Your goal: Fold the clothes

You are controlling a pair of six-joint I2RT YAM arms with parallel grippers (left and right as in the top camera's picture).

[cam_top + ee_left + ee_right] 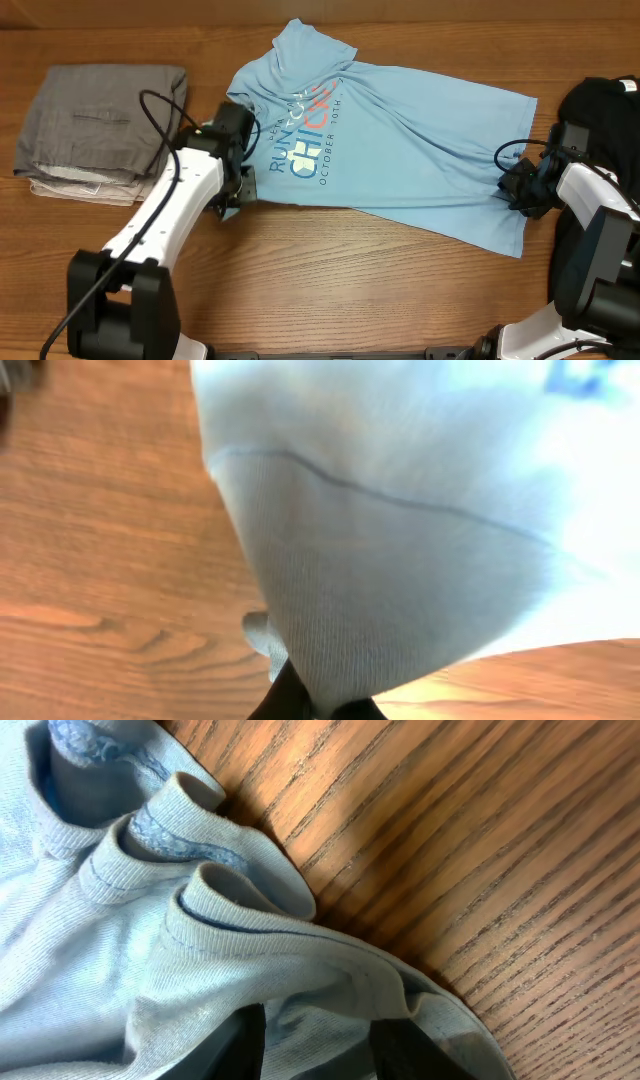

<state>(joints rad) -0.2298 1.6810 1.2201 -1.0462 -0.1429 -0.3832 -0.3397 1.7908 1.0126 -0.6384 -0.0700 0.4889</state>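
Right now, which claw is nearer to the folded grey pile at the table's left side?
Left. The left claw grips the T-shirt edge just beside the folded grey pile; the right claw rests part open at the shirt's opposite end, much farther away.

A light blue short-sleeved cotton T-shirt [400, 140] is laid slanted on the wooden table [330, 280], lettering side up, white and coral-red print shown, its right edge gathered into ridged folds
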